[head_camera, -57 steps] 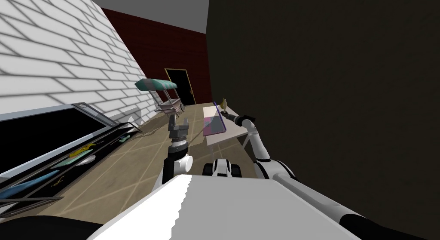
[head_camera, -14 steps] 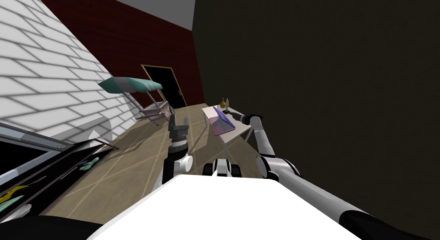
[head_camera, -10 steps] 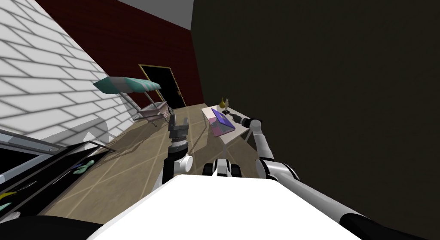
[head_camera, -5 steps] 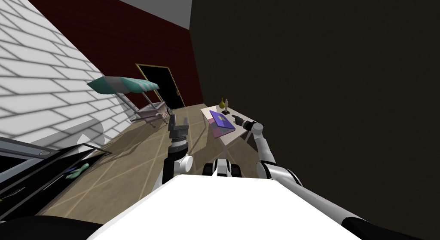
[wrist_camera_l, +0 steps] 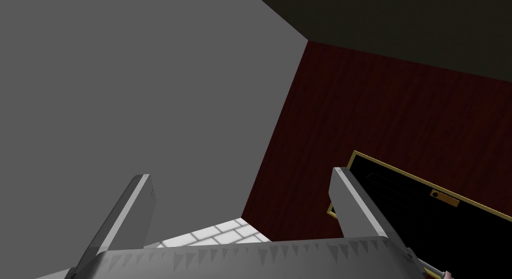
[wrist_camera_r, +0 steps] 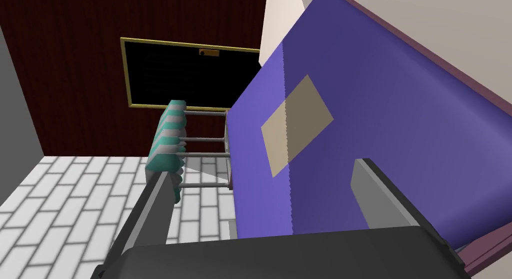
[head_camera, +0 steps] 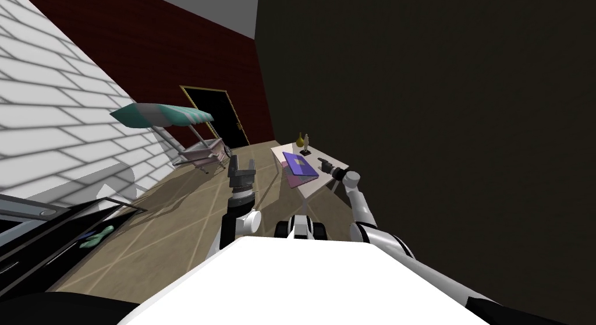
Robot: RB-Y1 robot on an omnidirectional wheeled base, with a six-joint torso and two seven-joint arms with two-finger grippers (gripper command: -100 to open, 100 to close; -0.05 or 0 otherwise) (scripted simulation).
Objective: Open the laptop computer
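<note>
Head view, laptop: the laptop (head_camera: 300, 163) lies at the left edge of the desk, a purple panel with a tan patch facing up and a pinkish slab showing along its near-left edge.
Head view, desk: the desk (head_camera: 311, 183) is pale and stands on the tan tiled floor (head_camera: 174, 222), close to a dark wall.
Head view, far end of desk: a yellow vase (head_camera: 301, 140) and a pale bottle (head_camera: 307, 140) stand side by side, apart from the laptop.
Head view, right end effector: the right end effector (head_camera: 321, 163) is held over the desk just beside the laptop's edge, on the dark-wall side; whether it touches cannot be told.
Head view, left end effector: the left end effector (head_camera: 242, 161) is raised over the floor, well apart from the desk, pointing up.
Head view, room: a cart (head_camera: 198, 152) with a teal-and-white striped awning stands by a white brick wall, near a gold-framed black doorway (head_camera: 212, 115).
Left wrist view, left end effector: its fingers (wrist_camera_l: 135, 206) stand wide apart with nothing between them.
Right wrist view, right end effector: its fingers (wrist_camera_r: 150, 216) are spread wide and hold nothing.
Right wrist view, laptop: the purple panel lies close before the fingers, its tan rectangle ahead of the gap between them, with a mauve rim along its far side.
Right wrist view, beyond: the cart's awning and the doorway show past the laptop's edge.
</note>
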